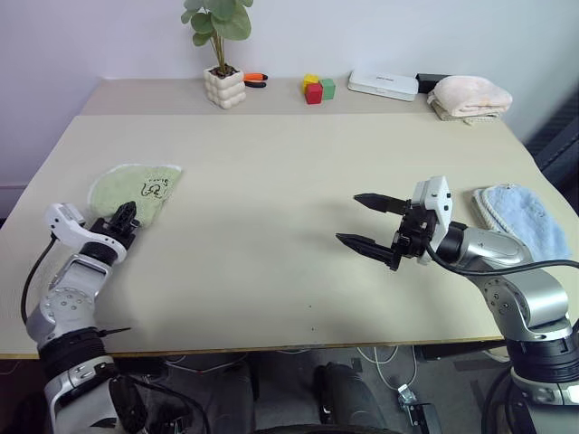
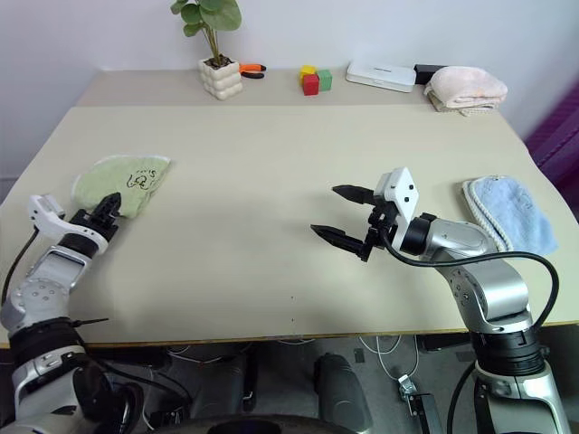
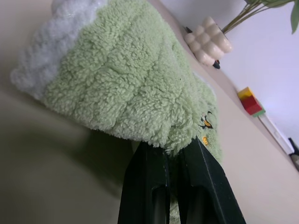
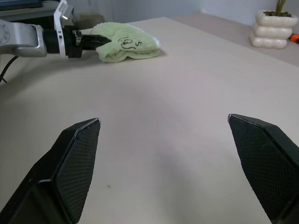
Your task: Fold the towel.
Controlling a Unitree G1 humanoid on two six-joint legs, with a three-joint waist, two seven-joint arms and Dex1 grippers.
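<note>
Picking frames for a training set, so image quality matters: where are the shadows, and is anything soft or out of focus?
Left eye view: even light, only faint shadows on the table under the right end effector. Left wrist view: a dark shadow lies under the green towel, and the plant pot behind looks soft. Right wrist view: the near fingers are slightly soft, the towel sharp.
</note>
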